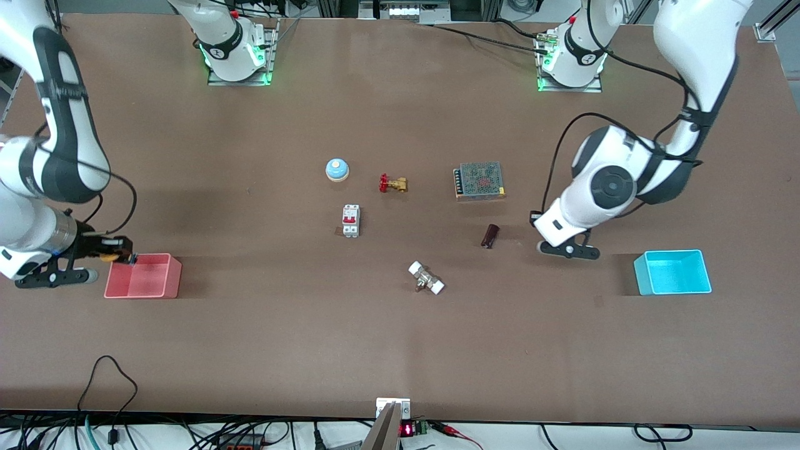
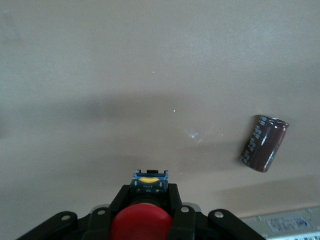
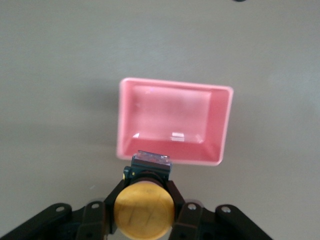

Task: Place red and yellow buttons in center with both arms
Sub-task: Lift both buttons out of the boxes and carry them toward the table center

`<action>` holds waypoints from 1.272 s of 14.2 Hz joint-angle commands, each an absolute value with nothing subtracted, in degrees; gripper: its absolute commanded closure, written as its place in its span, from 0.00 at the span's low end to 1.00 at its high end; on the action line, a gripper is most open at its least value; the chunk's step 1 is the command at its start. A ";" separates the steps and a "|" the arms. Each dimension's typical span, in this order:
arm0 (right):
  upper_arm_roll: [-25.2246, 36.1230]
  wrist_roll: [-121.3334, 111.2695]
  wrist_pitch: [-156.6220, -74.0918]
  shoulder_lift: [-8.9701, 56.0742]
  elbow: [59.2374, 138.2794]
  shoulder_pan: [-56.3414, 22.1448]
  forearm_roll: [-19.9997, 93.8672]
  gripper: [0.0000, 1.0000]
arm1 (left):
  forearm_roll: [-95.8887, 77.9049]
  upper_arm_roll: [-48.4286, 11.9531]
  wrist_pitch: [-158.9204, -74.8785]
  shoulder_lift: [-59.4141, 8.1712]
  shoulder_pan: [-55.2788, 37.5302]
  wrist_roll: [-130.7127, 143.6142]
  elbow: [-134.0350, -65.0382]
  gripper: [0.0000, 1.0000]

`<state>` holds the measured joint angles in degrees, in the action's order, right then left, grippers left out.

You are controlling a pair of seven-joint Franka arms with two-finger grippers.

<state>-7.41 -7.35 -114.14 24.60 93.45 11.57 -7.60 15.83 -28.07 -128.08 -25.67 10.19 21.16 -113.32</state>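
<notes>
My left gripper [image 2: 150,192] is shut on the red button [image 2: 141,222], with the red cap toward the wrist and the blue-and-black base at the fingertips. In the front view this gripper [image 1: 536,217] hangs over the brown tabletop [image 1: 400,337] between a dark cylinder and a teal bin, and the red button is hidden there. My right gripper [image 3: 145,180] is shut on the yellow button [image 3: 144,210]. In the front view it [image 1: 122,251] holds the button [image 1: 112,255] over the edge of a pink bin at the right arm's end.
The pink bin [image 1: 144,276] [image 3: 175,122] and the teal bin [image 1: 673,272] stand at the table's two ends. Mid-table lie a blue bell [image 1: 337,169], a red-handled brass valve [image 1: 392,183], a breaker [image 1: 350,220], a power supply [image 1: 479,180], the dark cylinder [image 1: 490,235] [image 2: 264,143] and a white-ended fitting [image 1: 426,277].
</notes>
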 commanded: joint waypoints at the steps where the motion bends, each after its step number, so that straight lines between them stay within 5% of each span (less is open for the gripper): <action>1: -7.47 0.93 -108.48 21.10 95.18 6.09 -7.29 0.77 | 17.58 -28.39 -135.40 -26.28 10.46 23.90 -117.23 0.83; 5: -12.91 14.65 -107.48 20.30 98.60 1.95 -7.21 0.79 | 18.28 -28.04 -139.92 -27.33 10.02 27.94 -119.44 0.83; 11: -14.68 15.73 -123.29 23.20 105.46 -0.96 -7.21 0.79 | 20.73 -27.86 -142.12 -28.39 9.93 31.89 -120.59 0.76; 12: -14.68 15.65 -125.22 23.99 105.99 -1.23 -7.21 0.79 | 21.44 -27.95 -142.12 -28.30 9.93 32.77 -120.50 0.54; 13: -14.76 15.64 -126.72 24.52 106.17 -1.67 -7.29 0.79 | 21.71 -27.95 -142.03 -28.30 10.02 32.78 -120.50 0.01; 18: -16.52 15.21 -132.09 28.29 106.26 -2.37 -7.38 0.78 | 21.80 -28.39 -136.08 -23.31 10.46 31.99 -118.66 0.00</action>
